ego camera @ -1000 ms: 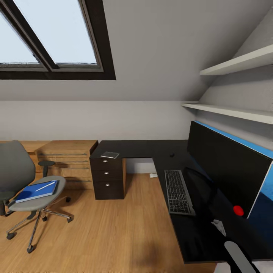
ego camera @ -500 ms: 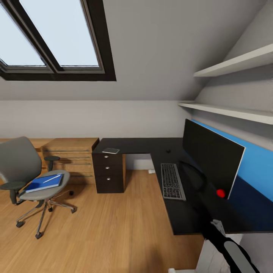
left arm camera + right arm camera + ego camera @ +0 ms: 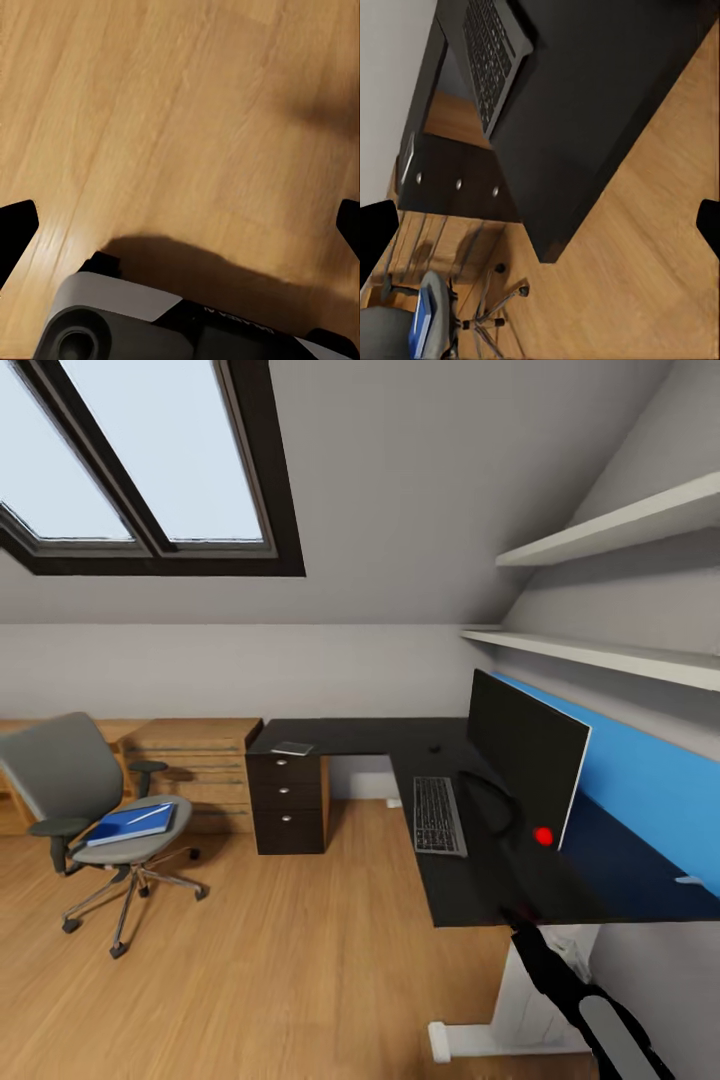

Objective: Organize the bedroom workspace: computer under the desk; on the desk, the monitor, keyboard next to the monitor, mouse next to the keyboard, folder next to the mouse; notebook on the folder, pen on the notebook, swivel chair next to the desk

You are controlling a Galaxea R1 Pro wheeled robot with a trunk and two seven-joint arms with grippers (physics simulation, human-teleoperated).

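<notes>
An attic bedroom: the monitor [image 3: 527,760] and keyboard [image 3: 438,815] sit side by side on the black table [image 3: 500,880], while the blue folder [image 3: 132,824] lies on the chair [image 3: 85,800] well apart. Both claws [image 3: 180,225] [image 3: 547,225] gape wide, empty.

desk [image 3: 520,880] at right w/ monitor [image 3: 522,755] on it, keyboard [image 3: 438,815] just left of monitor, mouse [image 3: 434,748] behind keyboard, notebook [image 3: 292,748] on desk's far left end. chair [image 3: 95,810] well left, folder [image 3: 133,824] + pen [image 3: 149,813] on seat.
</notes>
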